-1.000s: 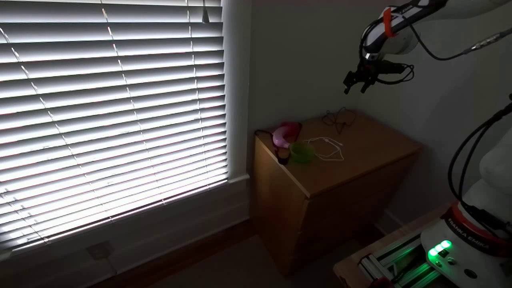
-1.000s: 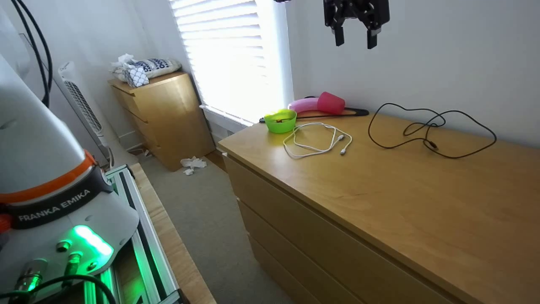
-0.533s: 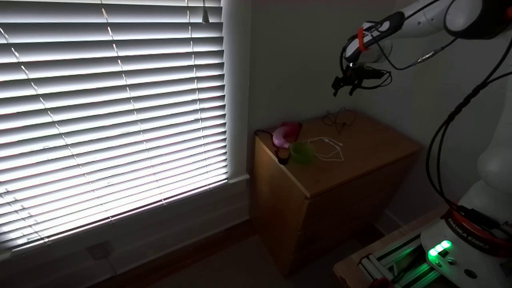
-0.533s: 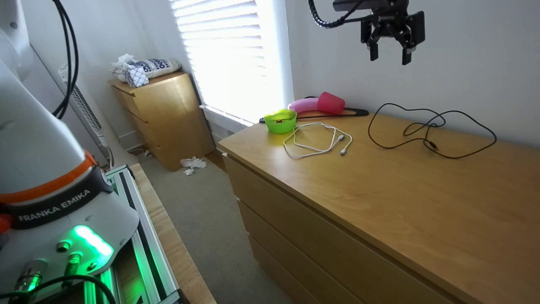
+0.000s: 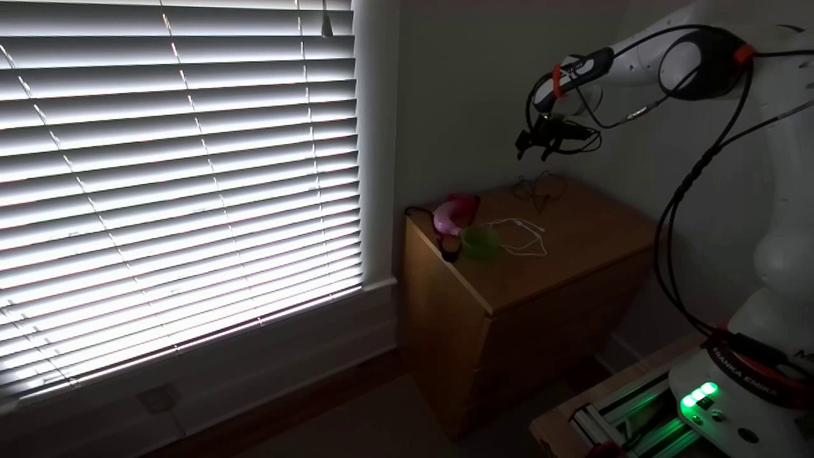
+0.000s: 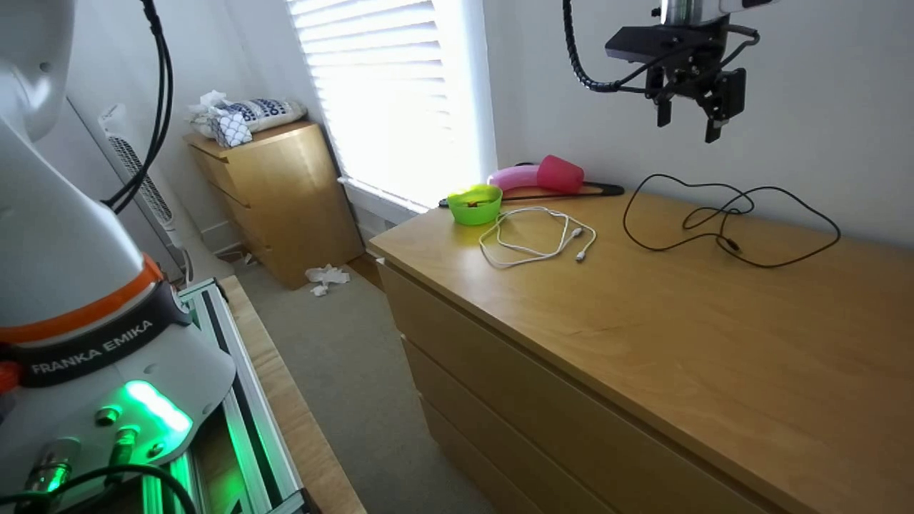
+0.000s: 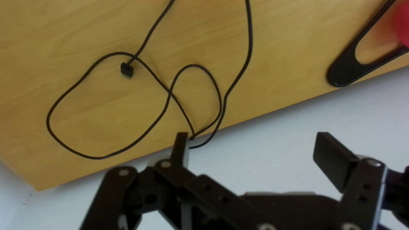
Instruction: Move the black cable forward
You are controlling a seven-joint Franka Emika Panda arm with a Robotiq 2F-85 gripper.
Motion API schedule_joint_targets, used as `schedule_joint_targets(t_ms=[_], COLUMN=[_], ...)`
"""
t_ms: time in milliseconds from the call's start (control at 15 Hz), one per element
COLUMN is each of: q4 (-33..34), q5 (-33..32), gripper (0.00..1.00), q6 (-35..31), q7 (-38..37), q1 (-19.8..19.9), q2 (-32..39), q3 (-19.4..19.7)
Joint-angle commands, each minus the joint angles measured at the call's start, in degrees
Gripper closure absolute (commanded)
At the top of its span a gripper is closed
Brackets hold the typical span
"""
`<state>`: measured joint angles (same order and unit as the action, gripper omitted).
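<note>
Wrist view: hand (image 7: 252,142) spread, clear of the black cable (image 7: 170,92) near the counter's (image 7: 287,64) wall-side edge. Hand has lowered, cable has not moved: likely approaching, grasp pending.

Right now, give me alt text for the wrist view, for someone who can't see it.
A black cable lies looped on a wooden dresser top; the open, empty gripper spans the foreground. At right: part of a black frame and something red.

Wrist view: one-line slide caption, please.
Open, empty claw in the foreground; black cable looped on the wooden dresser top beyond.
</note>
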<state>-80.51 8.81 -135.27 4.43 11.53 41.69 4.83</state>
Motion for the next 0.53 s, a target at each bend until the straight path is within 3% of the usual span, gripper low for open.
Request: schedule_joint_targets(t_ms=[0, 133, 467], q4=[0.6, 1.0, 3.2], q5=[-0.5, -0.5, -2.5], gripper=[0.00, 0.00, 0.00], q6=[0.1, 0.1, 2.9], q7=[-0.3, -0.3, -8.3], q1=[0.7, 0.7, -0.1], q2=[0.3, 0.4, 3.7], q3=[-0.8, -0.9, 2.5])
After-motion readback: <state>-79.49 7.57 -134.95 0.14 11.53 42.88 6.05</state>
